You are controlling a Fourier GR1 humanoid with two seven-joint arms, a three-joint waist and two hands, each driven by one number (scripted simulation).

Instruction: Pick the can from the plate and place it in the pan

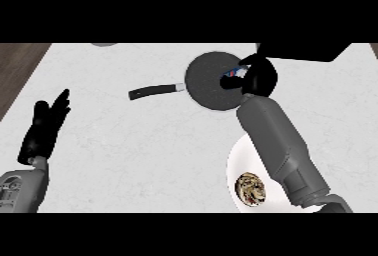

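Observation:
The dark round pan [209, 76] lies at the back centre of the counter, its black handle [153, 91] pointing left. My right hand [258, 79] is over the pan's right side, fingers curled round the can [235, 74], of which only a small blue, white and red patch shows. The white plate [238, 161] sits near the front right, partly hidden by my right forearm; a lion picture [251, 188] shows on it. My left hand [46, 125] rests open at the left, fingers pointing up.
A black object [303, 51] stands at the back right, just behind the pan. A grey rim [105, 44] peeks in at the back edge. Dark wood floor [18, 65] borders the counter's left edge.

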